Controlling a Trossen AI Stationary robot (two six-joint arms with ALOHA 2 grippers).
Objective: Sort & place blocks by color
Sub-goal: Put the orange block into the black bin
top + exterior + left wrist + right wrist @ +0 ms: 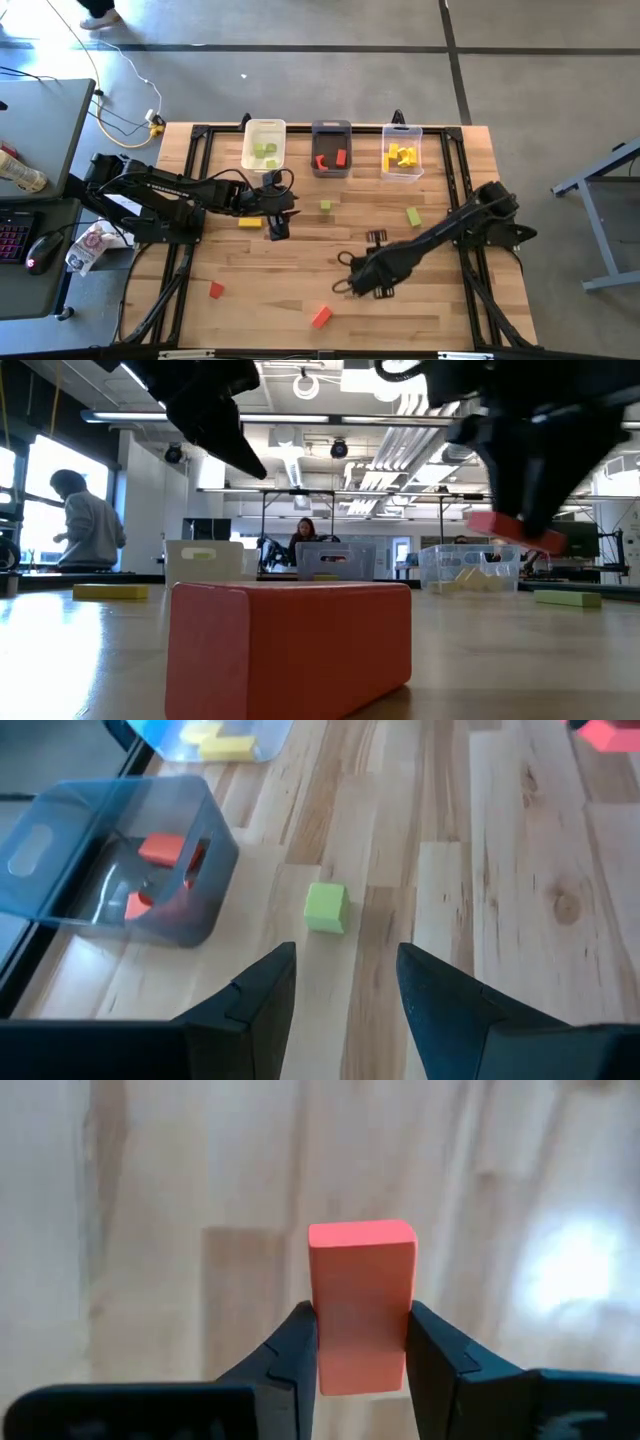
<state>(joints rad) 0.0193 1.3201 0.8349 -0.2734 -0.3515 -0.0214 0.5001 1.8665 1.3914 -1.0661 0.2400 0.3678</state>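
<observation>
A wooden table [300, 300] is seen from straight above, with two dark arms reaching over it. Three bins are lined up along the twelve o'clock edge: a white bin [264, 145] with light green blocks, a dark grey bin [331, 148] with red blocks, and a clear bin [402, 152] with yellow blocks.

The right gripper [360, 1350] is closed on a red block [361, 1305]. This grip is shown plainly only in the right wrist view, where the block is pinched between the two fingers above bare wood. In the high view the block is hidden under the arm, toward five o'clock of the table's centre. In the low view the block [515, 530] is seen lifted clear of the tabletop.

The left gripper [345, 985] is held open with nothing between its fingers, at about nine o'clock of the table's centre. A green cube [326, 907] is shown just ahead of it in the left wrist view, apart from the fingers.

Loose blocks are seen from above: a yellow bar [250, 222] just beside the left gripper, a green bar [413, 216] toward two o'clock, and two red blocks, one [216, 290] at seven o'clock and another [321, 317] at six o'clock. That last one [290, 645] fills the foreground of the low view.
</observation>
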